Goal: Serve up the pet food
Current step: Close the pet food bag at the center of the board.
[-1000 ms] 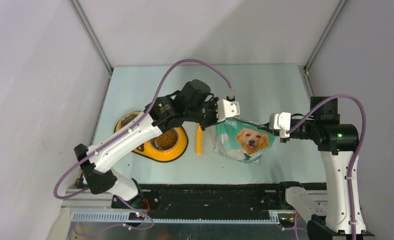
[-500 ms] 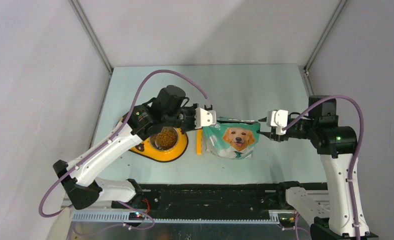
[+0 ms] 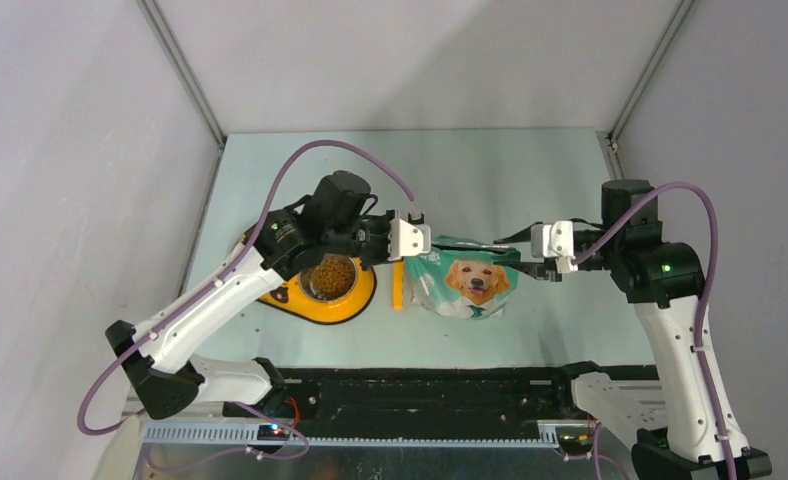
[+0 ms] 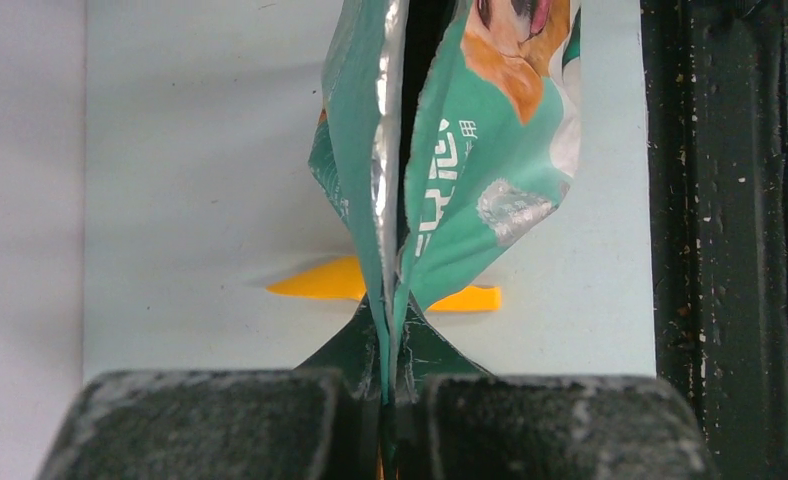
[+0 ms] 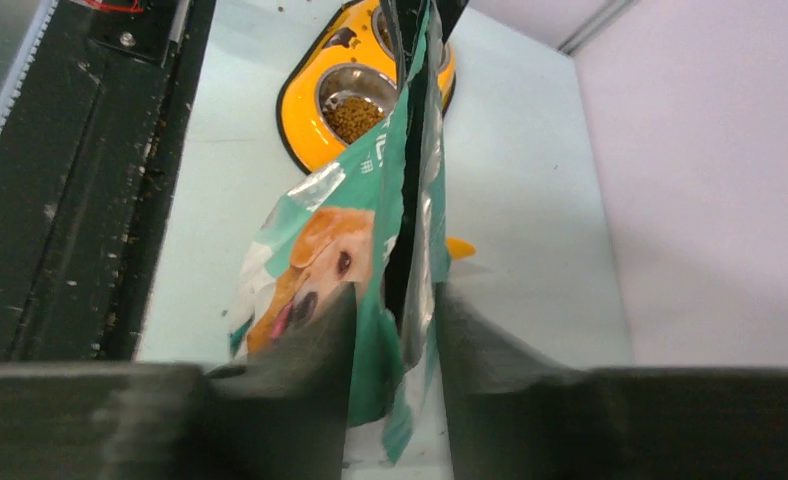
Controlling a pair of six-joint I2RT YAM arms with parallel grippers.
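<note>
Progress: one bowl looks filled, so serving seems done; the bag is not yet released.
Left arm: reaches over the feeder; left gripper pinches bag corner.
Right arm: bent in from right edge; right gripper spread, straddling the opposite corner.
Bag: upright, mid-table.
Pet food: in feeder bowl, toward left edge.

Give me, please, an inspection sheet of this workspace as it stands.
Surface: pale green table, flat.
Job's things: pet food in one bowl of the yellow feeder; bag spans between the tools.
Clutter: orange knife lying between feeder and bag.
Tools: left tool shut on the bag's edge; right tool straddles the opposite edge, clamp unclear.
Cables: purple cables arc over both arms.
Surroundings: grey walls; nothing else seen.
</note>
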